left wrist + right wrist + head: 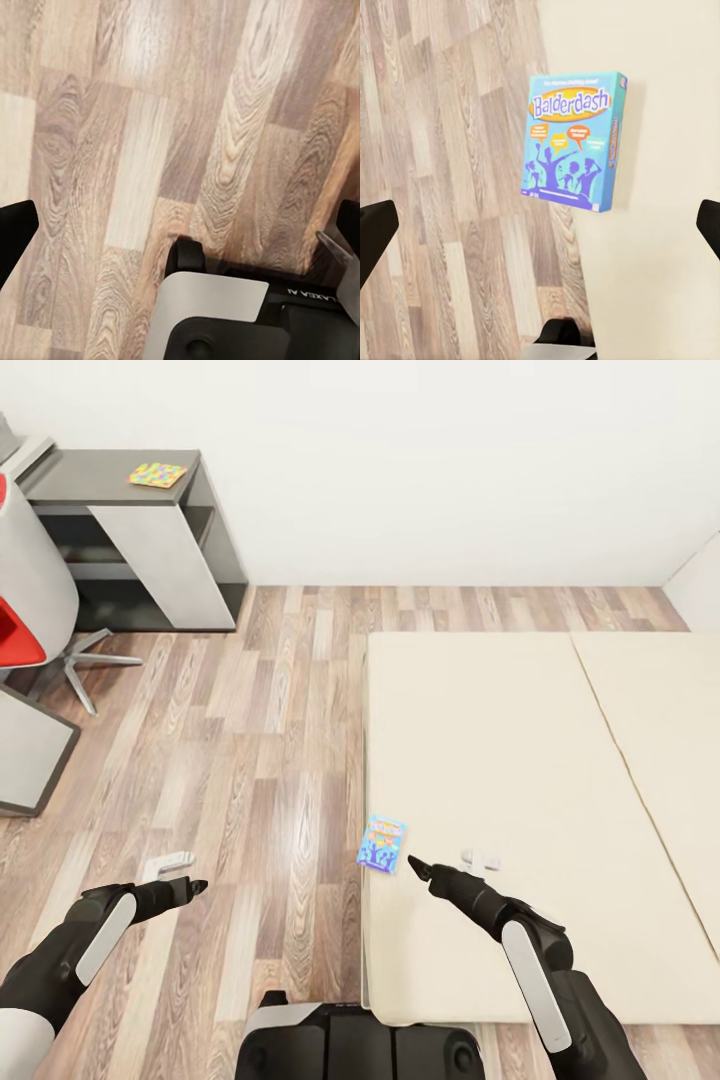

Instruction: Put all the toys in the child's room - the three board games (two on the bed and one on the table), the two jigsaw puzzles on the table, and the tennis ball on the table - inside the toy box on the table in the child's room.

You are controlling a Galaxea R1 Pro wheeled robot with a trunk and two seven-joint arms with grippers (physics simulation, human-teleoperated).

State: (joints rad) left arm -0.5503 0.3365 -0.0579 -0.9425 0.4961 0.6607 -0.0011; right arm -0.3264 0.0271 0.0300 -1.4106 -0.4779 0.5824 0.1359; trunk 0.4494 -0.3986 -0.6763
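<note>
One blue board game (381,844), a flat box printed "Balderdash" (574,139), lies on the cream bed (520,760) at its left edge, one side reaching just past the edge. My right gripper (415,865) hovers just right of the box and nearer me. It is open, its dark fingertips (375,240) wide apart with nothing between them. Over the wood floor, my left gripper (195,885) is also open and empty, its fingertips (15,232) spread. A jigsaw puzzle (157,474) rests on the table's dark grey top (100,475) at far left.
A red and white swivel chair (30,610) stands at the left by the table. Wood-plank floor (260,740) runs between table and bed. My dark base (350,1045) sits at the bed's near corner. White walls close the far side.
</note>
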